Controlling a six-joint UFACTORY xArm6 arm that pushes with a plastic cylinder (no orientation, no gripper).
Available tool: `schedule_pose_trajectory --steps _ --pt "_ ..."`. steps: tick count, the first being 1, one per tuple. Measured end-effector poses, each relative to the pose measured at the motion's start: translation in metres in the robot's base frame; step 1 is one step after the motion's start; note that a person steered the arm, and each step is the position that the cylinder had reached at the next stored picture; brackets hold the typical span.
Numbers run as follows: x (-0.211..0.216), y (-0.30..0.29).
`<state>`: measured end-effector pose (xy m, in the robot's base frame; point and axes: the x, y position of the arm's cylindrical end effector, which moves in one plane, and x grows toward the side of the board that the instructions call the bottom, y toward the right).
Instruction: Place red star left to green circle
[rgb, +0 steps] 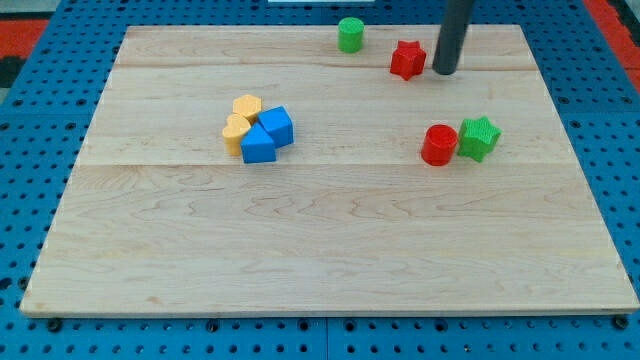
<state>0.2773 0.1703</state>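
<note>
The red star (407, 60) lies near the view's top, right of centre. The green circle (350, 35) stands a little to its left and slightly higher, with a gap between them. My tip (445, 72) is just right of the red star, close to it; I cannot tell if it touches. The dark rod rises from there out of the view's top.
A red circle (438, 145) and a green star (479, 138) sit side by side at the right. Two yellow blocks (241, 120) and two blue blocks (267, 136) cluster left of centre. The wooden board (320, 260) lies on a blue pegboard.
</note>
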Motion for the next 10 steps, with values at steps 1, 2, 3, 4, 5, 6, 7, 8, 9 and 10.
schedule_pose_trajectory --steps 1,2,3,4,5,6,7,8,9,10 --pt "-0.017 -0.048" --pt "-0.01 -0.159" --pt "0.016 -0.141" --pt "0.019 -0.211" --pt "0.005 -0.241" --pt "-0.018 -0.22" --pt "-0.03 -0.181" --pt "-0.043 -0.168" --pt "0.015 -0.171" --pt "0.09 -0.199"
